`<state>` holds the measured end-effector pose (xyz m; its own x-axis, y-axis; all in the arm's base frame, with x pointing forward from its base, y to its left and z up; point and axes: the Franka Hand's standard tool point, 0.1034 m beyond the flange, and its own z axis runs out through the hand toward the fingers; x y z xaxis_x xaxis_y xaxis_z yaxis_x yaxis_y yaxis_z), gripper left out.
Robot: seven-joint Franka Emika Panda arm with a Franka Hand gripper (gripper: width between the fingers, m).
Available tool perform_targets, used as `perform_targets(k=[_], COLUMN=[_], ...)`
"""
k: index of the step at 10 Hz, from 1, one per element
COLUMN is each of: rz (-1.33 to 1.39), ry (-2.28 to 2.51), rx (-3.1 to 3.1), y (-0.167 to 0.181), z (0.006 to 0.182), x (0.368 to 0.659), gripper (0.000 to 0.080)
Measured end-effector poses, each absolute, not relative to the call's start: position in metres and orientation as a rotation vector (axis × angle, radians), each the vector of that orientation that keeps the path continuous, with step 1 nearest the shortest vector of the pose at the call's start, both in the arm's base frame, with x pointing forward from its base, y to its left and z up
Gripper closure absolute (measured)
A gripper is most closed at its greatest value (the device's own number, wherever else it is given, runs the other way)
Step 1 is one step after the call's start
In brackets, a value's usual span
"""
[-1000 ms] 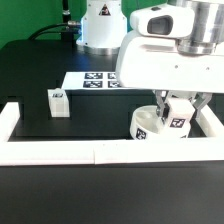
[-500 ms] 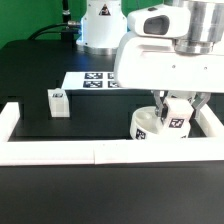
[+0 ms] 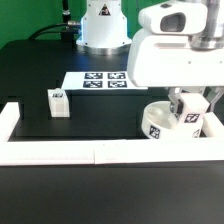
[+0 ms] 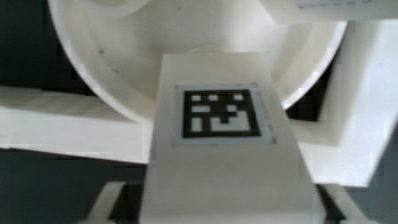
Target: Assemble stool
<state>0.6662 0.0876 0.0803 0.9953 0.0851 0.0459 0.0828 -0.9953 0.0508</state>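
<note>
The round white seat (image 3: 158, 122) lies at the exterior view's right, close to the white border rail (image 3: 60, 151). My gripper (image 3: 190, 112) stands over it, shut on a white leg block (image 3: 191, 117) with a black-and-white tag; the block's lower end is at the seat. In the wrist view the leg block (image 4: 221, 125) fills the middle, clamped between my fingers (image 4: 121, 200), with the seat's rim (image 4: 107, 70) behind it. A second leg block (image 3: 58, 102) stands alone at the exterior view's left. The third leg block is at the seat, partly out of view.
The marker board (image 3: 97, 80) lies flat at the back middle, in front of the robot base (image 3: 103, 25). The border rail runs along the front and turns up both sides. The arm's large white body (image 3: 170, 60) hides part of the right side.
The arm, the held leg block and the seat have shifted towards the exterior view's right. The lone leg block at the left has not moved.
</note>
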Motion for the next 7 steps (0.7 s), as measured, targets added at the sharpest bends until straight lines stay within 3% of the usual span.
perform_targets(k=[7], rz=[0.118], ry=[0.230], rx=[3.123], y=[0.0928], z=[0.0693], x=[0.6637], gripper=[0.0463])
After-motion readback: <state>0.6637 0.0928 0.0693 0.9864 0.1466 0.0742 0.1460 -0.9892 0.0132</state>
